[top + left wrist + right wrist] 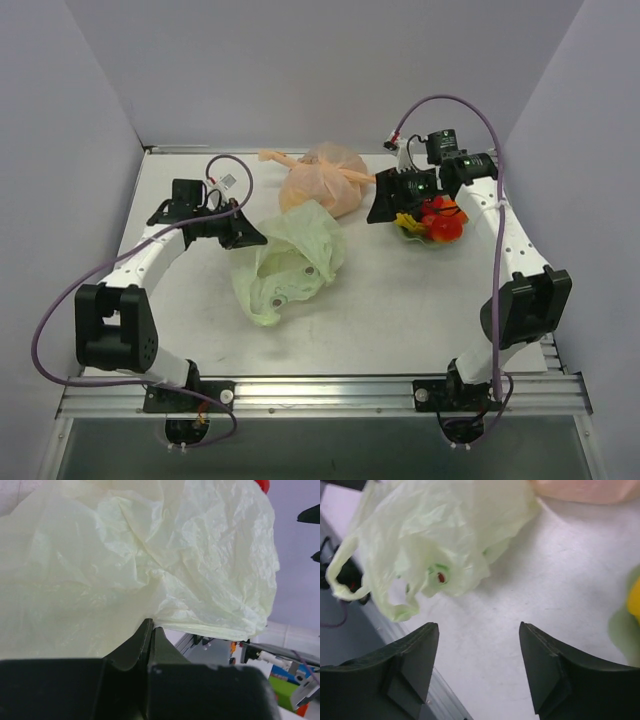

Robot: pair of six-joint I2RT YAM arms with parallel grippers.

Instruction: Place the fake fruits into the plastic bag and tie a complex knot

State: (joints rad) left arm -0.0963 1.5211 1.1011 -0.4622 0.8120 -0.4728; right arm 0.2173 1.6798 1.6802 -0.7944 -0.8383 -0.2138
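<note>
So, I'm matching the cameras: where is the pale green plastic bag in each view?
Top external: pale green plastic bag just left of centre.
Left wrist: bag fills the upper frame, left gripper shut on it.
Right wrist: bag upper left.
Landmark: peach-orange knotted bag, top external and right wrist only.

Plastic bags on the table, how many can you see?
2. The pale green bag lies in the middle, pinched by the left gripper; the knotted peach-orange bag sits just behind it. No others visible.
</note>
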